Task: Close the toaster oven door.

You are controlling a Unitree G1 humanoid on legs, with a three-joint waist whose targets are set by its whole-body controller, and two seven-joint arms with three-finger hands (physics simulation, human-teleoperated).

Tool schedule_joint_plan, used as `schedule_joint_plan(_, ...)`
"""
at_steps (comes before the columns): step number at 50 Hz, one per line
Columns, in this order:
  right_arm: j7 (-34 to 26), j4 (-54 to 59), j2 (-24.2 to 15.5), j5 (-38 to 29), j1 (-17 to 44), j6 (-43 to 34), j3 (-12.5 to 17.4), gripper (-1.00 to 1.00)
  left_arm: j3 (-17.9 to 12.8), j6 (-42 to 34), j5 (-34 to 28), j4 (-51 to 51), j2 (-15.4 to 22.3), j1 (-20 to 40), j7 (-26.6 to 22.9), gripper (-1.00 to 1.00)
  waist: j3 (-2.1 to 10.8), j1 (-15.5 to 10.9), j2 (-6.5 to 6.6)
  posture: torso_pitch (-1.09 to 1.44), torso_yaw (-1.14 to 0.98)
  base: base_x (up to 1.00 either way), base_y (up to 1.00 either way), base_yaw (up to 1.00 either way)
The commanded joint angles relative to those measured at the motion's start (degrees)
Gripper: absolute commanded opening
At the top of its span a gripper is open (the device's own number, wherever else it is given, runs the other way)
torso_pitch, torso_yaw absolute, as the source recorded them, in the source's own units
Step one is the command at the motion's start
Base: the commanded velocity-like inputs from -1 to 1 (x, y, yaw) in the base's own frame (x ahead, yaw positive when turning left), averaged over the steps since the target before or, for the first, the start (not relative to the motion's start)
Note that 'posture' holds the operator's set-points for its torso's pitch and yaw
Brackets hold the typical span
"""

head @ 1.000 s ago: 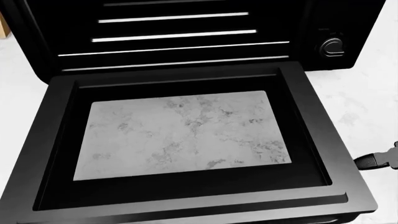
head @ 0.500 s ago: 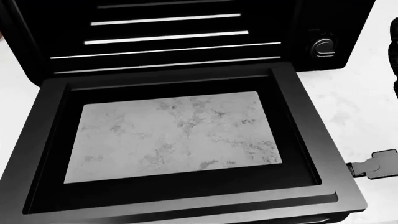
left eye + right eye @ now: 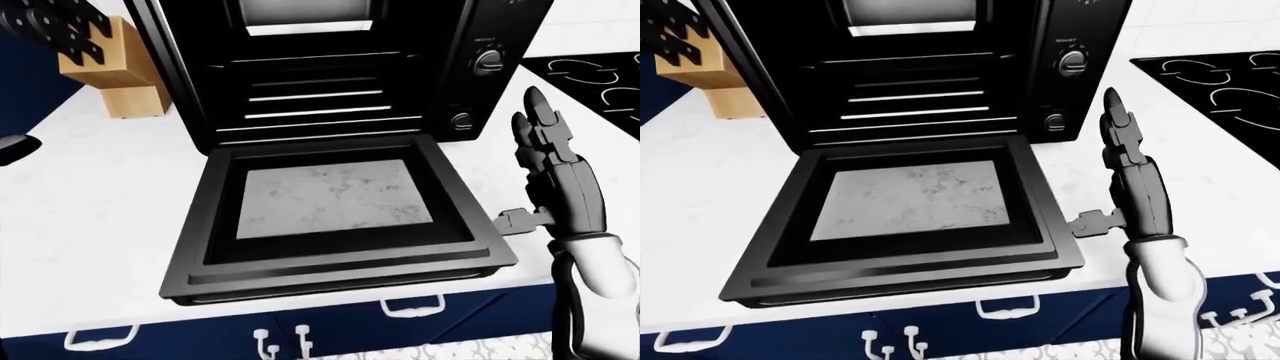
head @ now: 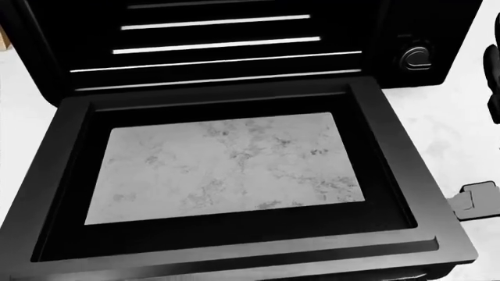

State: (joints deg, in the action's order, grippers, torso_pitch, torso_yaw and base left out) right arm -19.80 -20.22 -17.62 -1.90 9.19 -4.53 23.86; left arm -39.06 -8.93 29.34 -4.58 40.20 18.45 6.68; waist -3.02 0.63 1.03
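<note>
From my seat I see the toaster oven (image 3: 340, 67) standing on the white marbled counter (image 3: 90, 217), its door (image 3: 335, 217) swung fully down and lying flat, hinged at the oven's lower edge and reaching toward the bottom of the eye views until its far rim stops just short of the counter's edge above the blue drawers (image 3: 420, 322). The door's glass pane (image 4: 227, 172) shows the counter's marbling through it, and the head view is almost filled by this door, with the bright wire racks (image 4: 218, 44) of the oven cavity along the top. My right hand (image 3: 1132, 184) stands upright just beside the door's right edge, fingers (image 3: 1118, 124) stretched straight up and apart from everything, released and holding nothing; its thumb (image 3: 1090, 223) sticks out sideways toward the door's right rim and comes very near it, though I cannot tell whether it touches. Two knobs (image 3: 487, 61) sit on the oven's right panel. A wooden knife block (image 3: 115, 71) stands on the counter at the upper left of the left-eye view, and a black cooktop (image 3: 1210, 82) lies at the upper right of the right-eye view. A dark shape at the left edge of the left-eye view may be my left hand; I cannot tell its state.
</note>
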Motion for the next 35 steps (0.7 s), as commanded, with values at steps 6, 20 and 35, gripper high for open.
schedule_joint_plan(6,1.8,-4.4,-1.5,2.2,2.5,-0.3,1.2,1.0,-0.9,1.6,0.0,-1.8,1.5,1.1,-0.2,1.0,1.24,0.0,0.24,0.0,0.0,0.0,0.0,0.0)
schedule_joint_plan(20,12.3,-6.8,-5.3,10.3,8.3,-8.9,3.9,1.0,-0.9,1.7,0.0,-1.8,1.3,1.0,-0.2,1.0,1.16,-0.2,0.25,0.0,0.0,0.0,0.0,0.0)
schedule_joint_plan(35,21.5,-4.1,-9.3,11.9,18.6,-13.0,0.1,1.0,-0.8,1.7,-0.1,-1.9,1.0,0.8,-0.3,1.0,1.02,-0.2,0.17,0.0,0.0,0.0,0.0,0.0)
